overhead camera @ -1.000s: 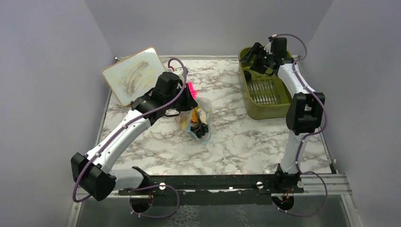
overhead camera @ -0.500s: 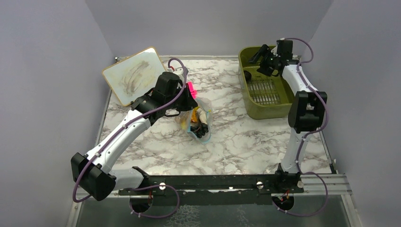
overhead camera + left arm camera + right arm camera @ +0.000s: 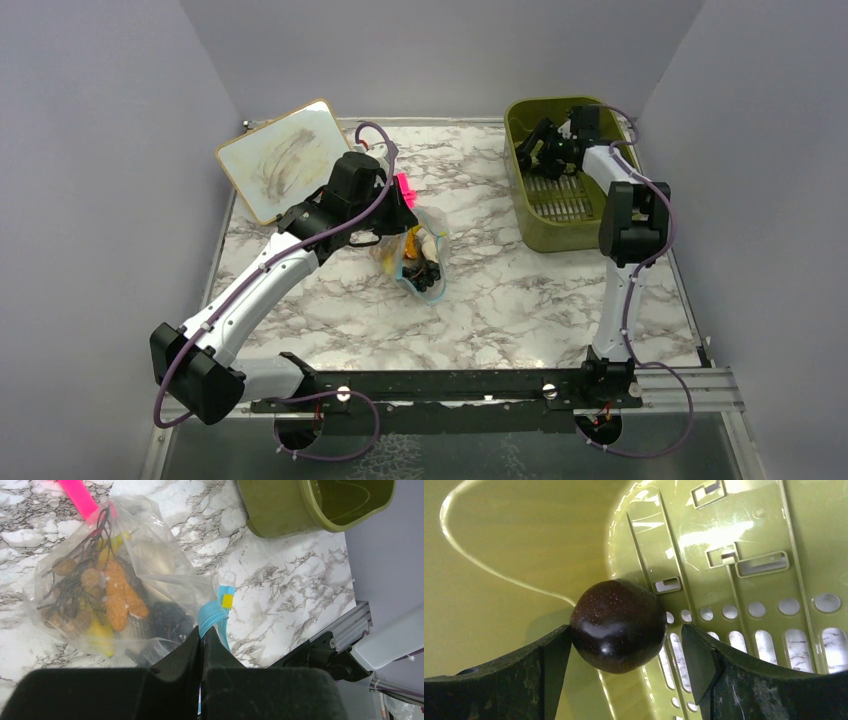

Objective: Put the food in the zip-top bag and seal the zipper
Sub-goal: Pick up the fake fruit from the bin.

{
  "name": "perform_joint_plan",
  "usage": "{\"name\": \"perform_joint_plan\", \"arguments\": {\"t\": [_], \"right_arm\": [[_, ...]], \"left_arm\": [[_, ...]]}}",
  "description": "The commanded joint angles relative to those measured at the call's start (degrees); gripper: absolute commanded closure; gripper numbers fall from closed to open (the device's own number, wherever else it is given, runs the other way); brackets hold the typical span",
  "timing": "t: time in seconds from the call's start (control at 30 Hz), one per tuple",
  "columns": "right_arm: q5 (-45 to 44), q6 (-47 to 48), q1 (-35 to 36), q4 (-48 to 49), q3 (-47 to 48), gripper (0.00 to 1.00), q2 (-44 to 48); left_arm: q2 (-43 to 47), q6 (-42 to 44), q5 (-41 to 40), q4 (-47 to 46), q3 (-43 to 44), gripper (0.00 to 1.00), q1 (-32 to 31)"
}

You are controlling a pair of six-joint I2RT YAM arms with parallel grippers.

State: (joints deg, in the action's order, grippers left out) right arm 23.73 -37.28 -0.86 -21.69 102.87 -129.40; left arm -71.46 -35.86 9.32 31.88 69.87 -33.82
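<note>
Zip-top bag lies mid-table on the marble top, a bit left of centre, floppy & bulging w/ food. Through the clear plastic in the left wrist view: orange piece, yellow banana, brownish bits, dark bunch toward the mouth end. Other bits inside too blurred to name. Zipper, the blue-teal strip, curls up at the bag's near corner & runs straight into the L gripper, whose fingers are pressed together on it, no gap showing btw them. Can't tell if the strip is sealed along its length. Pink clip lies at the bag's far end, touching or just overlapping the plastic. Olive-green bin stands well apart from the bag, at the back right. R gripper is down inside the bin at its far end, fingers spread either side of a dark round fruit resting on the slotted floor by the wall. One finger is at the fruit's surface, the other has a clear gap, so not clamped. Whiteboard leans at the back left corner.
</note>
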Motion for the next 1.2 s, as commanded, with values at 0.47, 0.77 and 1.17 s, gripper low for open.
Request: {"name": "perform_joint_plan", "arguments": {"t": [0.47, 0.77, 1.17], "right_arm": [[2.68, 4.46, -0.07, 4.81, 0.82, 0.56, -0.22], [-3.06, 11.45, -0.06, -3.85, 3.01, 0.59, 8.19], [-2.9, 15.45, 0.29, -12.22, 0.62, 0.63, 25.1]], "left_arm": [[1.97, 0.73, -2.19, -0.9, 2.67, 1.0, -0.1], [3.82, 0.21, -3.8, -1.16, 1.7, 1.0, -0.1], [8.46, 1.35, -6.14, -2.04, -1.41, 1.0, -0.04]]}}
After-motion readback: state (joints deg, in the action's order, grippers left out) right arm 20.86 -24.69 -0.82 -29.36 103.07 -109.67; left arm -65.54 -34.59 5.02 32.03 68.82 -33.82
